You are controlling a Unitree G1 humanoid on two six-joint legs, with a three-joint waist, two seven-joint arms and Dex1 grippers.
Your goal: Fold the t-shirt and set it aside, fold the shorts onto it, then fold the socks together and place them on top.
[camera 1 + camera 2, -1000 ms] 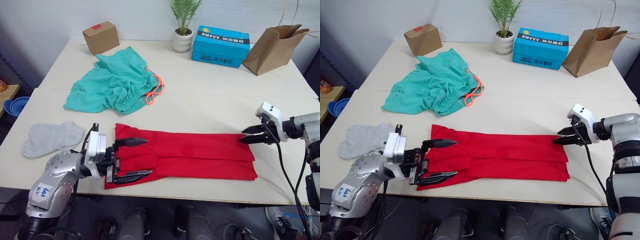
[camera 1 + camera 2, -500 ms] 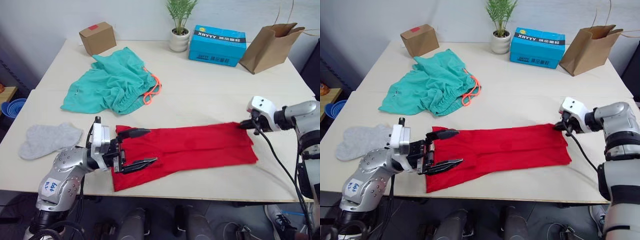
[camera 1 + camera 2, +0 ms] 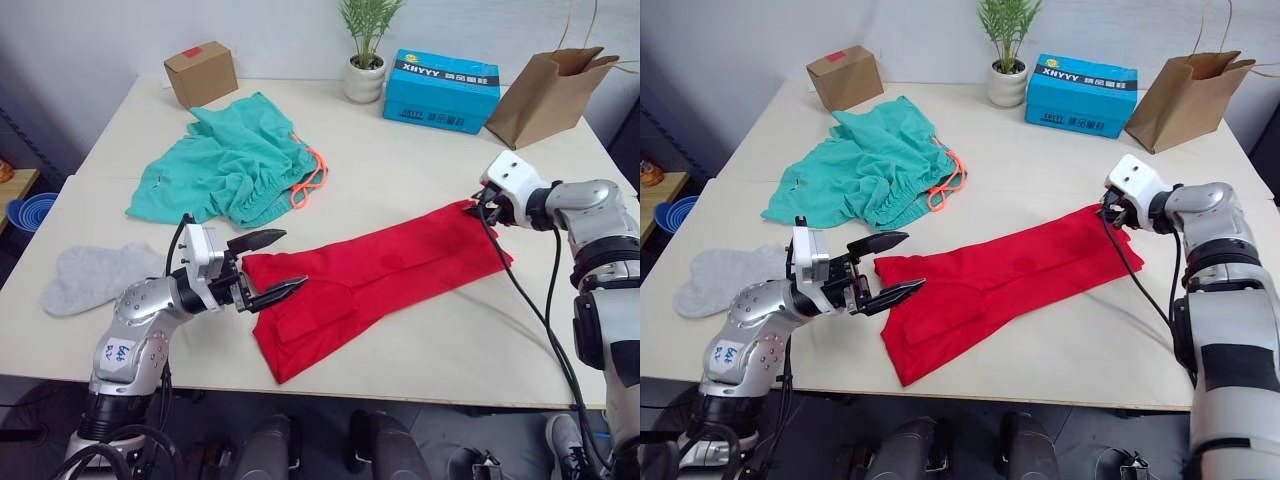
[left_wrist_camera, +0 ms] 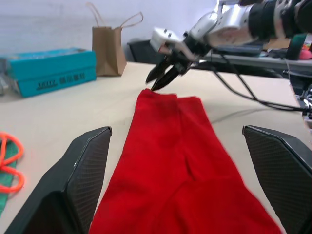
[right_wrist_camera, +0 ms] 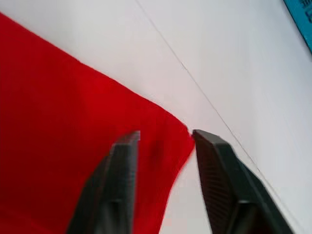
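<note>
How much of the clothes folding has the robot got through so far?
Early days. The red t-shirt is folded into a long strip, with the right hand at its far corner and the left hand open at the near end. The shorts lie crumpled and the socks untouched.

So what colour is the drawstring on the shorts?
Orange-coral: the drawstring loops out from the teal-green shorts, clearest in the left eye view.

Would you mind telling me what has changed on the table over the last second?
The folded t-shirt has swung from lying along the near table edge to a diagonal: the right gripper has drawn its end toward the far side of the table, with the corner between its slightly parted fingers. The left gripper stays open over the near end. The shorts and socks lie as before.
</note>
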